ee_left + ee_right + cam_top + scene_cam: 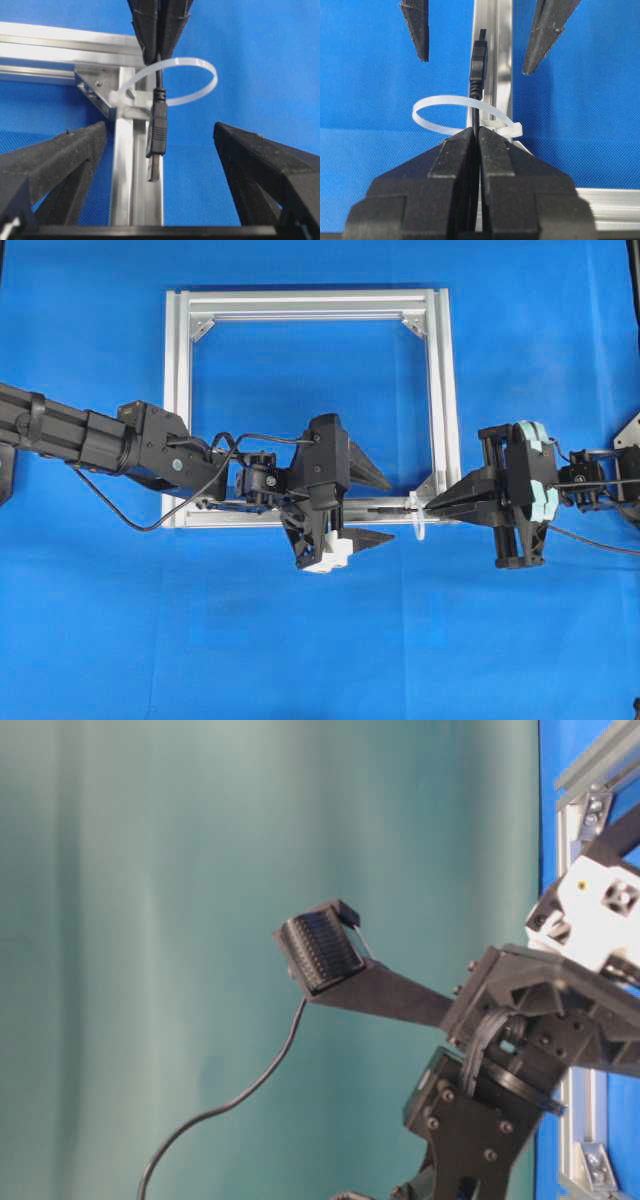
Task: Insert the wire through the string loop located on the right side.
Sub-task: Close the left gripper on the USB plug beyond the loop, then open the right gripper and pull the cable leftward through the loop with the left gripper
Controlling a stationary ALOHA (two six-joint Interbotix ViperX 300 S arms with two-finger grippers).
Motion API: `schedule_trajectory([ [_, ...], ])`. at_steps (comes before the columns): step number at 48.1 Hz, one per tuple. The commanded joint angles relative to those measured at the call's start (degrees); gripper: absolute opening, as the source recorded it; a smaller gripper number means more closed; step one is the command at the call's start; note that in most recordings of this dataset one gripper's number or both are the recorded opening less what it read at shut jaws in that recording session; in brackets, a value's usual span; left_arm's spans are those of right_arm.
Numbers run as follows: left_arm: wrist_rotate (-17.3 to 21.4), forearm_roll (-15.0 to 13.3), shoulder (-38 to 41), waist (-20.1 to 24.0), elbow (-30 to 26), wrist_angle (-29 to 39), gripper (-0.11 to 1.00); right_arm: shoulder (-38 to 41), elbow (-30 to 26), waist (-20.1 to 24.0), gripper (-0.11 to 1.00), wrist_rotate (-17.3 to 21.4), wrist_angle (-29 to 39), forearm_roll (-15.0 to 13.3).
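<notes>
In the right wrist view my right gripper (476,131) is shut on the thin black wire (479,65). The wire runs from the jaws through the whitish string loop (427,106), and its plug end lies beyond the loop over the silver bar. In the left wrist view the plug (156,130) hangs on the near side of the string loop (212,75). It sits between the wide-apart fingers of my open left gripper (160,132), touching neither. From overhead, the left gripper (385,508) faces the right gripper (432,508) across the loop (416,523) at the frame's lower right corner.
The silver square frame (180,390) lies flat on the blue table cover, with triangular brackets in its corners. A black arm cable (120,510) droops beside the frame's lower left corner. In the table-level view, one ribbed wrist camera (320,955) shows against a green backdrop.
</notes>
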Motion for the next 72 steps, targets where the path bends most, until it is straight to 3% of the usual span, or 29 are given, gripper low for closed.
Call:
schedule_trajectory([
  [1, 0.0, 0.1, -0.9, 0.0, -1.3, 0.1, 0.92, -0.4, -0.9, -0.1, -0.04, 0.1, -0.4, 0.1],
  [7, -0.3, 0.1, -0.7, 0.1, -2.0, 1.5, 0.89, -0.4, -0.9, -0.1, -0.04, 0.1, -0.4, 0.1],
  [10, -0.3, 0.1, -0.5, 0.2, -2.6, 2.1, 0.82, -0.4, -0.9, -0.1, -0.04, 0.1, -0.4, 0.1],
  [14, 0.2, 0.1, -0.4, 0.2, -2.9, 2.0, 0.62, -0.4, -0.8, -0.1, -0.04, 0.1, -0.4, 0.1],
  [20, 0.9, 0.3, -0.5, 0.2, -2.5, 2.0, 0.22, -0.4, -0.9, -0.1, -0.04, 0.1, -0.4, 0.0],
  [23, 1.6, 0.3, -0.6, 0.2, -2.2, 2.0, 0.08, -0.4, -0.9, -0.1, -0.04, 0.0, -0.4, 0.1],
  [41, 1.7, 0.3, -0.6, 0.2, -2.1, 2.4, 0.08, -0.4, -1.1, -0.1, -0.03, -0.1, 1.4, -0.3],
  [45, 1.6, 0.3, -0.6, 0.1, -2.2, 2.4, 0.08, -0.4, -1.3, -0.1, 0.01, -0.1, 2.0, -0.3],
  [51, 1.7, 0.3, -0.6, 0.2, -2.1, 2.4, 0.08, -0.5, -1.7, -0.1, 0.24, -0.1, 2.4, -0.3],
  [60, 1.7, 0.3, -0.6, 0.1, -2.2, 2.5, 0.08, -0.9, -1.5, -0.1, 0.8, -0.2, 2.2, -0.3],
  [63, 1.7, 0.4, -0.6, 0.1, -2.2, 2.4, 0.08, -1.1, -1.4, -0.1, 0.93, -0.2, 2.2, -0.3],
  [72, 1.8, 0.3, -1.0, 0.1, -1.7, 2.4, 0.08, -1.0, -1.5, -0.1, 0.95, -0.2, 2.3, -0.3],
])
